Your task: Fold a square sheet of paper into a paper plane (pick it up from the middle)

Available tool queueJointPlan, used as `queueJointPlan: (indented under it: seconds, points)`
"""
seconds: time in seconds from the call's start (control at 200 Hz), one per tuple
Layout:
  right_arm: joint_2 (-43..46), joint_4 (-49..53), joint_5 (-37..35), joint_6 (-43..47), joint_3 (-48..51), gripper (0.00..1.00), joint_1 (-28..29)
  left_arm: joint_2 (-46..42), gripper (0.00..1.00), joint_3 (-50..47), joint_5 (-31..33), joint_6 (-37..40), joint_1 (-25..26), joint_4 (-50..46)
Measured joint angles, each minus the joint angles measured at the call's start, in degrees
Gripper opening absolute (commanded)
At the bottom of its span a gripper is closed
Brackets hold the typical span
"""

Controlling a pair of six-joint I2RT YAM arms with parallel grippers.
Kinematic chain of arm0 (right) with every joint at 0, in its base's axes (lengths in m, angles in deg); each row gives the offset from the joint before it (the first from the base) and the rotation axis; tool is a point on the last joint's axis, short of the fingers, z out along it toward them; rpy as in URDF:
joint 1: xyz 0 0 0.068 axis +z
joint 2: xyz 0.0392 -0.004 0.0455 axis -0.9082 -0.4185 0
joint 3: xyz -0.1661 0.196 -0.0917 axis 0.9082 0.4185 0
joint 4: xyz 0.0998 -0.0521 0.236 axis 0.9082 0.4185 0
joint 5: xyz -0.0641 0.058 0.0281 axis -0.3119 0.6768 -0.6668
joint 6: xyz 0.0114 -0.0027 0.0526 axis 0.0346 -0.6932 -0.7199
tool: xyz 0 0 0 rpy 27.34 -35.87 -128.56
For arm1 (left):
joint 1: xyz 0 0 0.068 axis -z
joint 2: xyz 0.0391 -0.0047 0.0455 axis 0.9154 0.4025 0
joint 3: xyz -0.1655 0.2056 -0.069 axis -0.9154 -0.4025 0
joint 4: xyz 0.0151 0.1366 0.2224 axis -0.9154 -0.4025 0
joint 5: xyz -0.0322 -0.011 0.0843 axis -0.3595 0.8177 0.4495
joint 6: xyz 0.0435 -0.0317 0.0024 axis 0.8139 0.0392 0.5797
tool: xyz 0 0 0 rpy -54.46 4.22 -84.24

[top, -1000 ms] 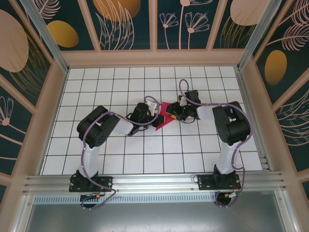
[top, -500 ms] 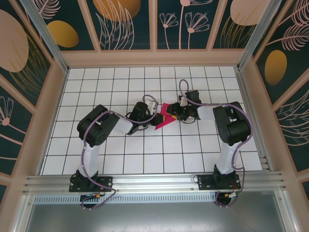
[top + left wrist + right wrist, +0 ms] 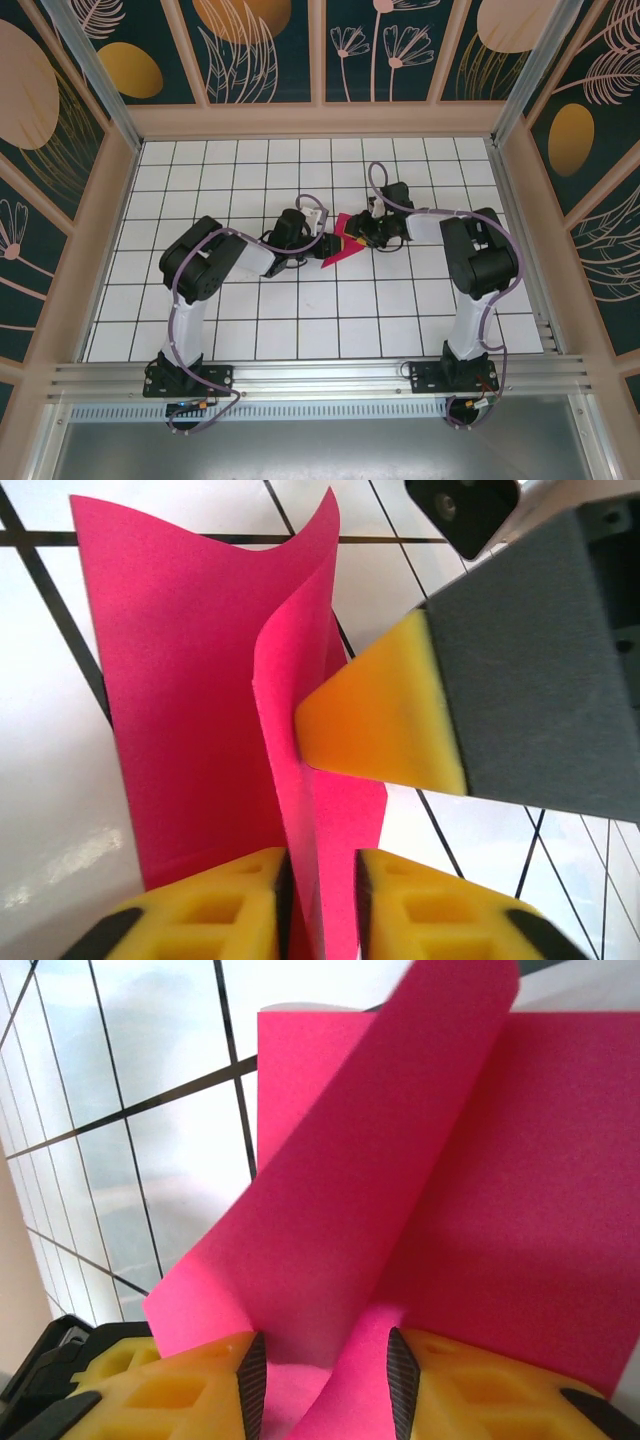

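Note:
The square sheet of paper [image 3: 338, 251] is magenta-pink, partly folded, and sits mid-table between both grippers. In the left wrist view the paper [image 3: 190, 680] has one flap standing upright, and that flap runs down between the yellow fingers of my left gripper [image 3: 322, 910], which is opening. A yellow fingertip [image 3: 380, 720] of the right gripper presses against the flap's side. In the right wrist view the paper [image 3: 500, 1210] curls up between the fingers of my right gripper [image 3: 325, 1380], which stand apart, open. Seen from above, my left gripper [image 3: 322, 240] and right gripper [image 3: 358, 235] face each other across the paper.
The white gridded table [image 3: 300, 320] is walled by a wooden frame [image 3: 320, 120] at the back and sides. An aluminium rail [image 3: 320, 380] carrying both arm bases runs along the near edge.
The paper and both grippers have barely moved. The right wrist has turned a little.

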Motion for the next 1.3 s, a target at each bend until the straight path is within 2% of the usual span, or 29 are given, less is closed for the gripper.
queueJointPlan:
  seconds: [0.125, 0.295, 0.46, 0.641, 0.836, 1.301]
  points:
    - [-0.31, 1.25, -0.59, -0.28, -0.7, 0.39, 0.09, -2.47, 0.35, -1.14, 0.26, -0.35, -0.55, -1.84]
    - [-0.52, 1.86, -0.76, -0.94, -1.16, 0.38, 0.11, -6.78, 0.31, -3.82, 2.49, -0.48, -0.92, -3.63]
    - [-0.66, 2.25, -1.07, -1.51, -1.38, 0.37, 0.11, -9.25, 0.26, -4.74, 2.03, -1.44, -0.96, -2.99]
    - [-0.94, 3.13, -1.14, -1.75, -1.95, 0.38, 0.11, -9.14, 0.2, -4.17, 0.57, -1.97, -0.17, -2.25]
    - [-1.07, 3.65, -1.22, -1.99, -2.32, 0.38, 0.11, -7.1, 0.19, -1.25, -0.85, -1.7, 0.55, -3.39]
    - [-1.31, 4.39, -1.22, -2.56, -2.84, 0.39, 0.11, -3.87, 0.12, 1.75, 0.02, 0.72, 0.55, -9.31]
